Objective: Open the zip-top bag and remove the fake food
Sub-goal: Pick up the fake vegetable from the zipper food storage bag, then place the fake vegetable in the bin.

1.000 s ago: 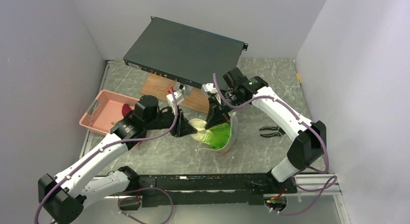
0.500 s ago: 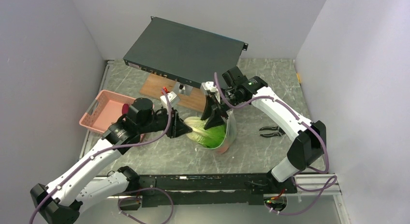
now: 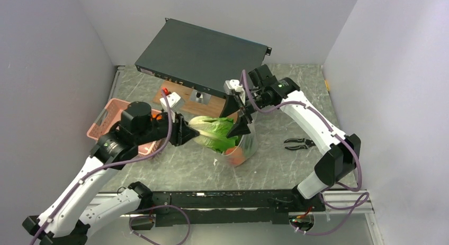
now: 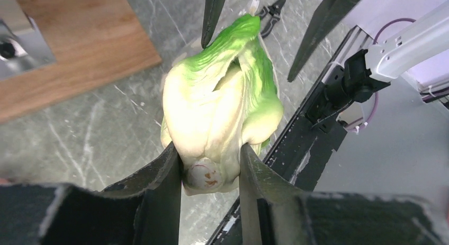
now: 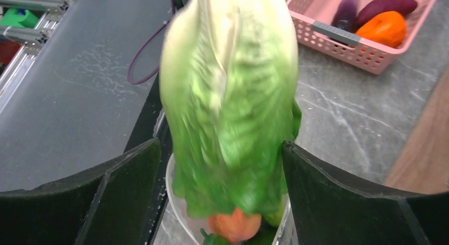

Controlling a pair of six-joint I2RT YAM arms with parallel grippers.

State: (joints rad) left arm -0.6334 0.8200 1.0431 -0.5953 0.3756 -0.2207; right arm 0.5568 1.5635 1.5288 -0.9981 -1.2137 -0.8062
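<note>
Between pale walls (image 3: 53, 49), grey marbled tabletop (image 3: 180, 170)

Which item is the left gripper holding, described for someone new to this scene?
In front of the black flat metal box, mid-table, the left gripper pinches a plastic leafy head by its pale stem end over the clear zip-top bag. It alone is ruffled, cream fading to bright green.
</note>
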